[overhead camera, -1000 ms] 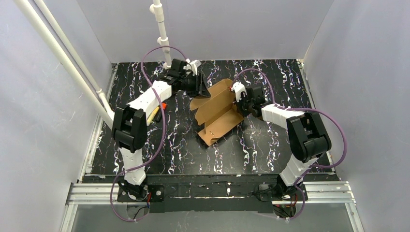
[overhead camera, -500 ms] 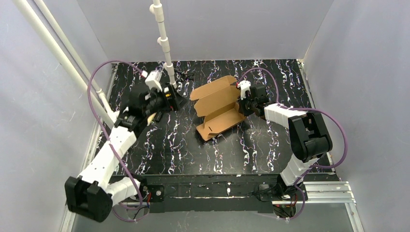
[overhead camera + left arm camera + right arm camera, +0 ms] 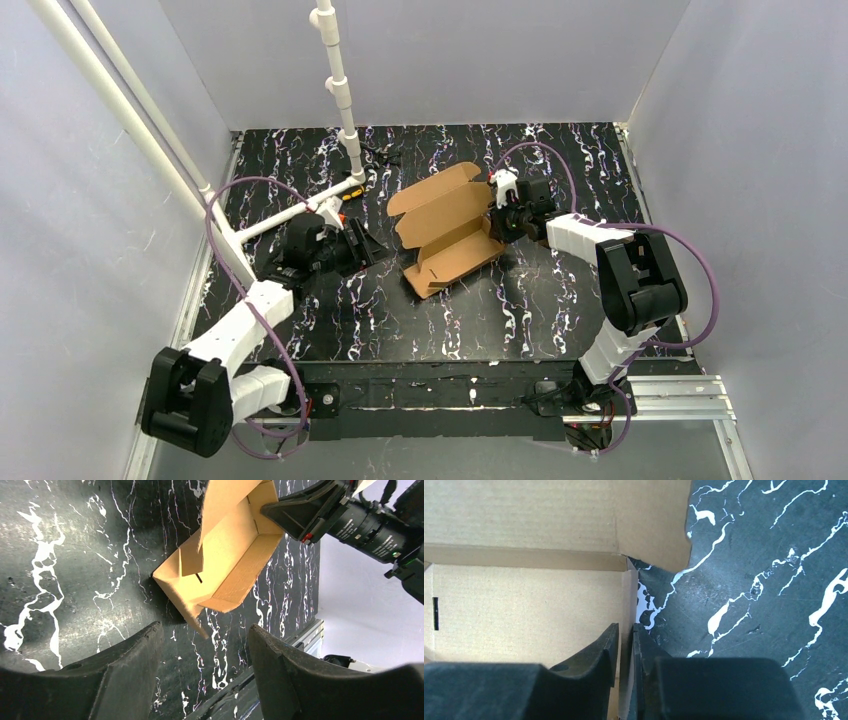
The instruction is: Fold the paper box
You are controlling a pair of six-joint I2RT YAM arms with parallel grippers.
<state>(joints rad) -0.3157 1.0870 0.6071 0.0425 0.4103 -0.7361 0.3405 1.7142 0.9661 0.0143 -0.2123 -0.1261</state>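
Note:
The paper box (image 3: 445,225) is brown cardboard, half formed into an open tray with its lid flap raised at the back, lying mid-table. It also shows in the left wrist view (image 3: 220,565) and the right wrist view (image 3: 524,600). My right gripper (image 3: 503,222) is slightly open around the box's right end wall; that wall (image 3: 626,600) runs between the two fingers. My left gripper (image 3: 368,243) is open and empty, low over the table to the left of the box, apart from it; its fingers (image 3: 130,665) frame the box's near corner.
A white pipe (image 3: 340,90) stands at the back with a branch (image 3: 290,212) lying on the table near the left arm. A small black-and-orange marker (image 3: 347,194) lies by the pipe's foot. Grey walls enclose three sides.
My left arm has swung away from the box's back-left flap, back and down toward the near left. The box has settled slightly lower and flatter. The right gripper is loosening its hold.

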